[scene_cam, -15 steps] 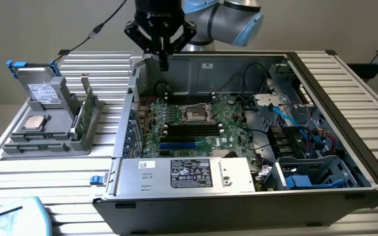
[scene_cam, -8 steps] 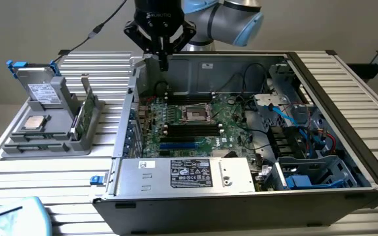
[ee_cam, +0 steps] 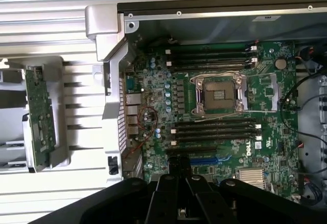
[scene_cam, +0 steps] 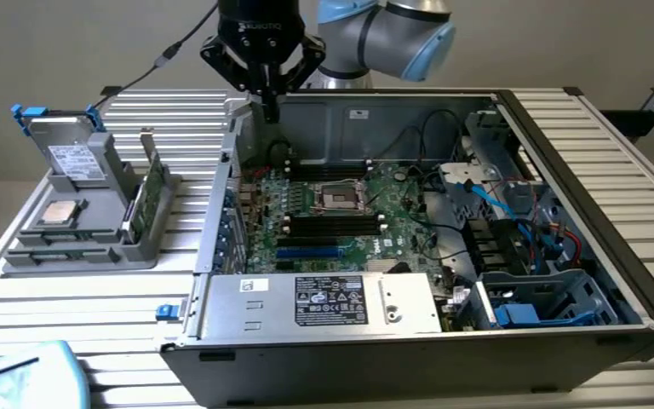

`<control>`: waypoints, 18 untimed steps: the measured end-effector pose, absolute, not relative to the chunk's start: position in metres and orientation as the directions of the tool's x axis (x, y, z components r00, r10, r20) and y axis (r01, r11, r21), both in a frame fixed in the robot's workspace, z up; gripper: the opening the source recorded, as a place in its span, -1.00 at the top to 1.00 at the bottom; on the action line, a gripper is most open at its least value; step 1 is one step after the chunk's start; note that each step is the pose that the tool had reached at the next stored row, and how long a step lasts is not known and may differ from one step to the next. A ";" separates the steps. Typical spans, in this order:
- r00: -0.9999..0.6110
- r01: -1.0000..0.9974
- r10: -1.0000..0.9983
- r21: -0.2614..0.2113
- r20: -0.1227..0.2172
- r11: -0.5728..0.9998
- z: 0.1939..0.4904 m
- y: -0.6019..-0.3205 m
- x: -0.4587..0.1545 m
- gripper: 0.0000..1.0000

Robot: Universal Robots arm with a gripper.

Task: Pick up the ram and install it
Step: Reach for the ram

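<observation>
The ram (scene_cam: 153,194) is a thin dark-green stick standing on edge in a grey holder (scene_cam: 88,247) at the exterior view's left, outside the computer case. The wrist view shows the ram (ee_cam: 41,114) lying lengthwise in that holder, apart from my fingers. My gripper (scene_cam: 268,107) hangs over the case's back left corner, above the motherboard (scene_cam: 356,213), shut with nothing between its fingers. In the wrist view the gripper (ee_cam: 179,169) points down near the lower black memory slots (ee_cam: 214,132). More empty slots (ee_cam: 212,58) lie beyond the processor socket (ee_cam: 219,93).
The grey holder also carries a hard drive (scene_cam: 75,158) and a square silver processor chip (scene_cam: 60,213). Inside the open case sit a power supply (scene_cam: 327,298), blue and black cables (scene_cam: 509,204) and a drive cage (scene_cam: 543,298). The case walls (scene_cam: 219,204) rise around the motherboard.
</observation>
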State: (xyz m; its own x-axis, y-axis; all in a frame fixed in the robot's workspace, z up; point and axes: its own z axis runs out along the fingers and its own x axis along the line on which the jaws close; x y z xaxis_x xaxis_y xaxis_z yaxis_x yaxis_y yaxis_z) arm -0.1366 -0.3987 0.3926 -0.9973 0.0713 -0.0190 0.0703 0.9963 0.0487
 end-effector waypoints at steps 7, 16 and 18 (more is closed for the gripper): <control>-0.997 0.070 0.071 0.049 -0.019 0.996 0.393 -0.399 -0.158 0.79; -0.997 0.070 0.071 0.049 -0.019 0.996 0.393 -0.399 -0.189 0.79; -0.997 0.070 0.071 0.049 -0.019 0.996 0.393 -0.399 -0.196 0.79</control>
